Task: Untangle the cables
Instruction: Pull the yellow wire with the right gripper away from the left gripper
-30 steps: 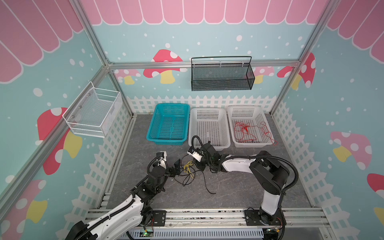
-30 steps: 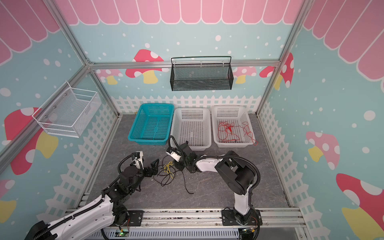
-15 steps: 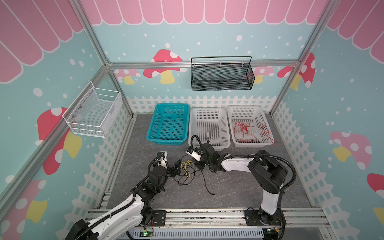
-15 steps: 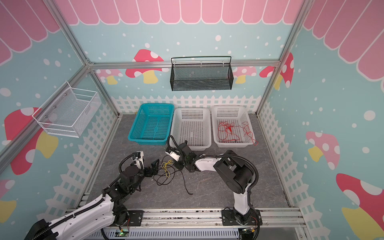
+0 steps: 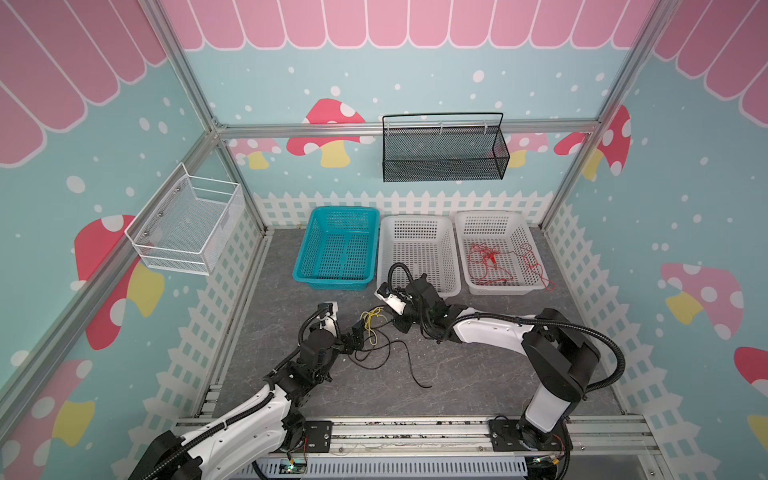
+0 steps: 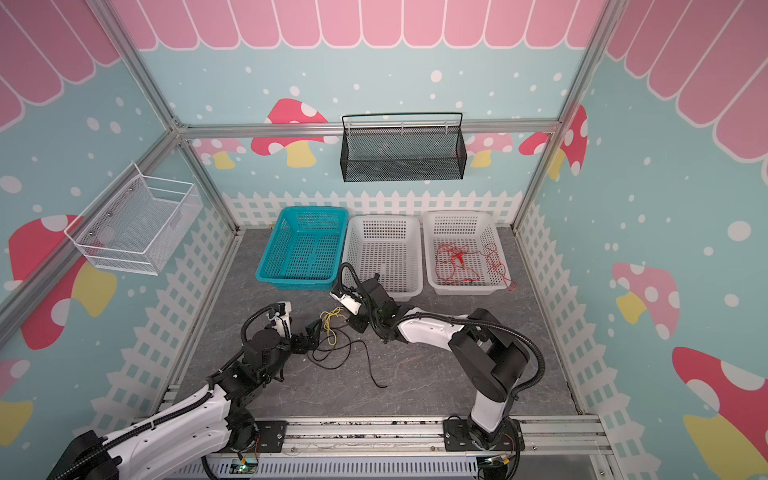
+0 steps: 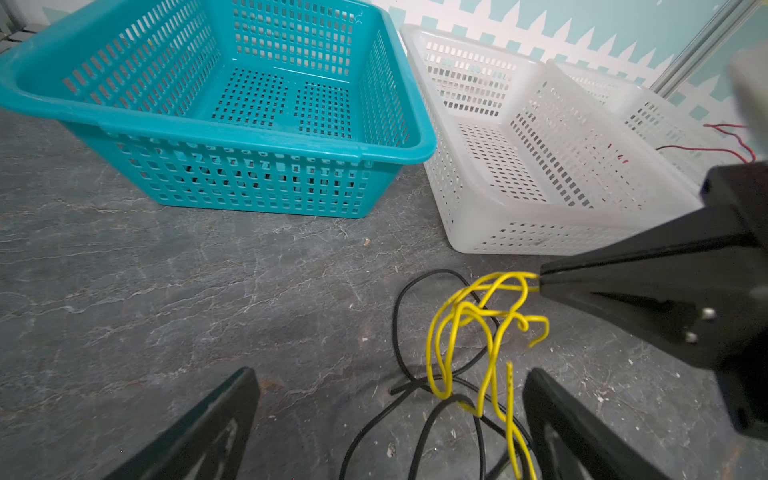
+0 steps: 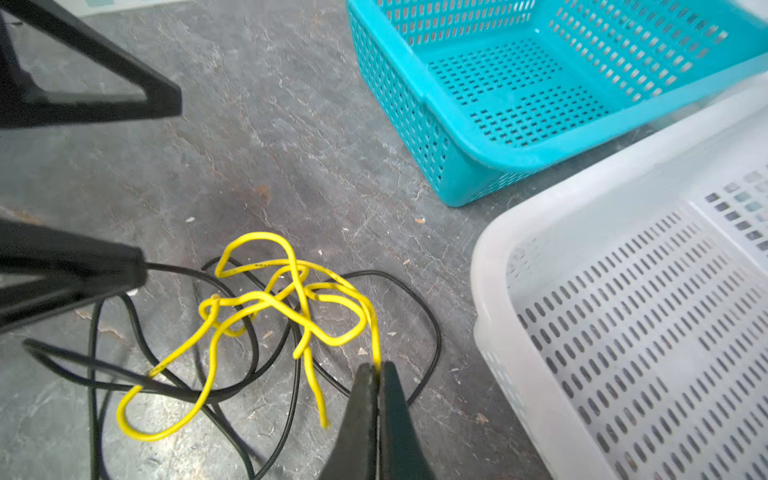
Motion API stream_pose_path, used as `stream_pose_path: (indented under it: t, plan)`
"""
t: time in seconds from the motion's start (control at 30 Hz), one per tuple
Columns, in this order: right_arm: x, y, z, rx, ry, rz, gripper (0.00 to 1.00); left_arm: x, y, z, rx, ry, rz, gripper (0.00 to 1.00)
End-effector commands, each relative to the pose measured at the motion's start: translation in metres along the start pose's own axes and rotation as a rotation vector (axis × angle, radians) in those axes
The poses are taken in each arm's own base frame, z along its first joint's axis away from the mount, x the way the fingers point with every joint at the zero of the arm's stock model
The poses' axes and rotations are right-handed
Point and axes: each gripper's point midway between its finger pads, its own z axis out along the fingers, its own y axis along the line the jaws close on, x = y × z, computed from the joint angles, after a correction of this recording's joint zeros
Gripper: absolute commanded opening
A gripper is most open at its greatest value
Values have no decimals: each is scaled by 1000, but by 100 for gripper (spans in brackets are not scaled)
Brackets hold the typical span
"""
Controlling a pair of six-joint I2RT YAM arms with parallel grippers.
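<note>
The right jaws clamp the yellow cable; the left jaws gape wide, black cable between them.

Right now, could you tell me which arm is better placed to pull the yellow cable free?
Right. The right gripper is shut on the yellow cable, so it probably need only pull away. The left gripper is open over the black cable, gripping nothing.

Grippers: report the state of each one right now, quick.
Left gripper: open, holding nothing.
Right gripper: shut on the yellow cable.
</note>
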Motion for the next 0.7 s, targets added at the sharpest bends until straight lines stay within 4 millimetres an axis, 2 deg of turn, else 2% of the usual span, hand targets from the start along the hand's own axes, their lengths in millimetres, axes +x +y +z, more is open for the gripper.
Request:
stream_pose_path:
  t: [0.0,0.17,0.43,0.53,0.6,0.67]
  plan:
    - [-19,1,-13,4,-60,-37,0,-15,-13,0,56,-28,-7,99]
    - [-35,-7,-23,46,-95,-24,0,-14,-24,0,117,-25,-6,96]
    - [-46,-12,-30,79,-136,-7,0,-14,-41,-5,227,-34,-13,91]
    - [-53,-10,-35,73,-162,-8,0,-14,-36,-3,195,-38,-22,79]
    - [-59,-10,-40,67,-180,-7,0,-13,-34,-2,181,-37,-25,65]
    - [-64,-9,-44,63,-197,-7,0,-14,-32,-1,174,-39,-31,61]
